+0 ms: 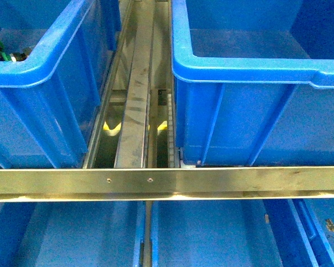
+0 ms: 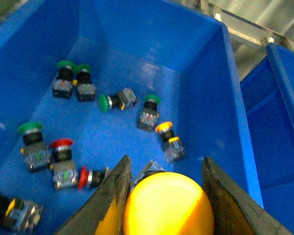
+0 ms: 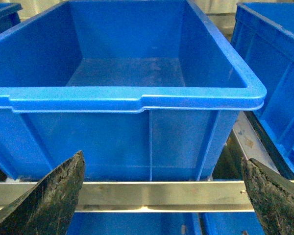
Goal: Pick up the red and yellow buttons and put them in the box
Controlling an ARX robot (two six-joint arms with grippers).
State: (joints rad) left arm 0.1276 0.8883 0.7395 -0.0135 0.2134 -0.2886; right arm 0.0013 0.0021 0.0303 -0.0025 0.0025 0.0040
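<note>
Shiny metal rails [image 1: 167,181] carry big blue boxes [image 1: 239,72]. Close up, the left claw [image 2: 165,161] grips a yellow button [image 2: 169,205] tight. Under it, in the blue bin [image 2: 206,98], lie a red button [image 2: 61,143], a small yellow one [image 2: 164,127] and green ones [image 2: 104,103]. The right claw [image 3: 162,157] gapes wide, facing another blue box [image 3: 137,100] beyond a rail.

**Left gripper clamped on a button, right gripper spread wide**

The left gripper [image 2: 165,166] points steeply downward. Its two dark fingers [image 2: 112,200] press against either side of a yellow button [image 2: 166,205], whose rounded cap fills the gap between them. The right gripper [image 3: 161,159] is held roughly level and faces forward. Its rough black fingers [image 3: 49,200] stand far apart, one at each lower corner of its wrist view, with the tips angled slightly inward. The arms themselves appear only through their own wrist cameras.
</note>
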